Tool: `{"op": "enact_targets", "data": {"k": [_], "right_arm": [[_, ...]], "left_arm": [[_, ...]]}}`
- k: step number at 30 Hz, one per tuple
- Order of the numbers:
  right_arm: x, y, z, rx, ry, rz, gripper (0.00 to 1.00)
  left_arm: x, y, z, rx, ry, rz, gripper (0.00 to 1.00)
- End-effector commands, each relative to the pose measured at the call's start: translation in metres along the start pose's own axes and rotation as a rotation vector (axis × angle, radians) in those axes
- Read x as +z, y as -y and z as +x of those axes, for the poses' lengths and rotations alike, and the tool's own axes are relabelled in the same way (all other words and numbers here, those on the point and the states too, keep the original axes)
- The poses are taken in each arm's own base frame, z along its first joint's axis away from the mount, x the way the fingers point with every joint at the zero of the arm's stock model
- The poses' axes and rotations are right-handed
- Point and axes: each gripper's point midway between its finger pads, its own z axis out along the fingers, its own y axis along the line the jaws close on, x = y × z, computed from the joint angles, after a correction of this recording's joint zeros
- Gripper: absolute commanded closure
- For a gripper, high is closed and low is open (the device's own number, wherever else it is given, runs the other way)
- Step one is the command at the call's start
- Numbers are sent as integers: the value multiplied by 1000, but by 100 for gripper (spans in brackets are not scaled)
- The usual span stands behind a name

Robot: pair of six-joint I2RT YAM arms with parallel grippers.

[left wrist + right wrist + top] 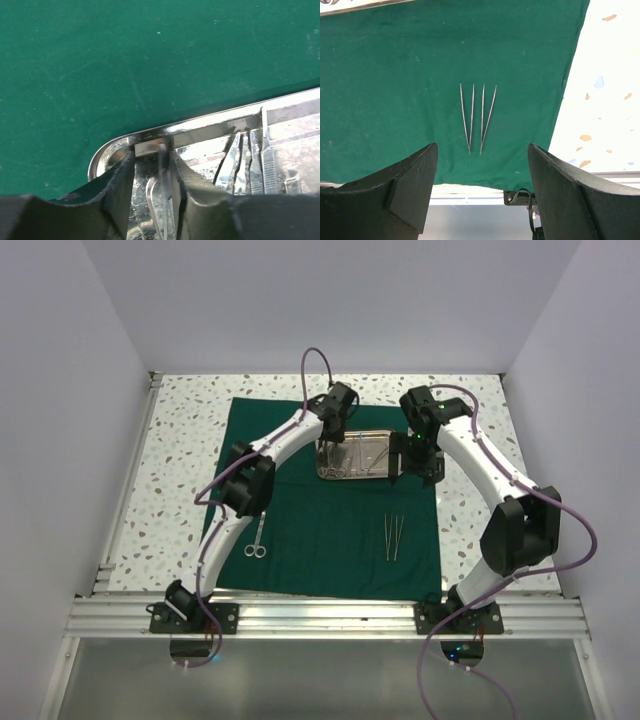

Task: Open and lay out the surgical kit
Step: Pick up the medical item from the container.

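**Speckled table [180, 470], drape spread: left gripper [152, 160] astride an instrument**

White walls enclose the table. The green drape [330, 540] lies flat, with the steel tray [365, 455] toward its far side. The left gripper is down in the tray's left end. Its jaws are partly apart on either side of a slender instrument [161, 200] running lengthwise between them, not clamped. The tray's long far wall is just ahead. The right gripper [481, 147] hangs open and empty. Bare drape lies between the scissors [257, 540] and tweezers [477, 117].

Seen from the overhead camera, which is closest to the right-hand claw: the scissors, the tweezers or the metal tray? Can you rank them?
From the right gripper, in the top view:
1. Steel tray: right beside it, on its left.
2. Tweezers: on the green cloth, toward the arm bases.
3. Scissors: far across the cloth, on its left side.
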Motion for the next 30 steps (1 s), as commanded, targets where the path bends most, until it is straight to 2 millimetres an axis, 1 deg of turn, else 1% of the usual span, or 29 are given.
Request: {"op": "enact_targets", "data": {"k": [1,3,4,5,7,8,9,10,11,13,15,16,18,19,21,22,23,24,25,27,28,30], "right_arm": [[-4,-1,-7,0,4,-9,24],[-1,-5,-9,1,-5,-17,24],[0,-6,-9,4,-7,-21,24],[0,-8,-10,4,-10,-27,25],[3,-10,-13,4,-13,-30,25],[3,-11,-14,2,-12,-31,25],[2,-12,-17,4,-7,-36,25],[4,-13,-17,-1,-14,-32,25],[3,-13,-19,-1,-9,-33,25],[3,-13,-21,0,-7,-34,25],[3,-14,-22,0,-6,-38,25],[3,-14,-22,0,-7,-39,25],[4,-15,-21,0,-10,-45,25],[4,-15,-20,1,-12,-46,25],[5,-16,-20,1,-10,-50,25],[5,-16,-20,4,-10,-53,25],[5,-16,-20,4,-9,-53,25],[6,-16,-19,3,-9,-54,26],[6,-16,-19,4,-9,-53,26],[6,-16,-19,3,-7,-54,26],[6,-16,-20,3,-4,-55,26],[5,-20,-19,1,-11,-74,26]], "left_arm": [[24,-37,71,73,-203,-98,66],[24,-38,81,93,-227,-104,69],[25,-37,89,115,-248,-101,73],[30,-38,99,129,-275,-101,75],[32,-35,111,159,-312,-91,83],[37,-34,121,169,-336,-89,84],[37,-34,124,172,-348,-83,87],[38,-33,130,176,-361,-75,92],[40,-31,134,174,-375,-62,94],[41,-28,136,173,-380,-48,100],[40,-27,133,170,-377,-37,100],[38,-23,129,166,-369,-20,100],[30,-15,114,154,-342,23,100],[19,-8,99,140,-314,62,100],[8,0,77,113,-267,127,100],[-8,8,59,98,-231,180,100],[-17,13,49,86,-213,226,100],[-23,15,36,70,-184,262,100],[-40,22,23,60,-159,323,100],[-54,23,4,46,-113,361,100],[-67,25,-9,43,-83,385,100],[-79,21,-21,26,-57,389,100]]}}
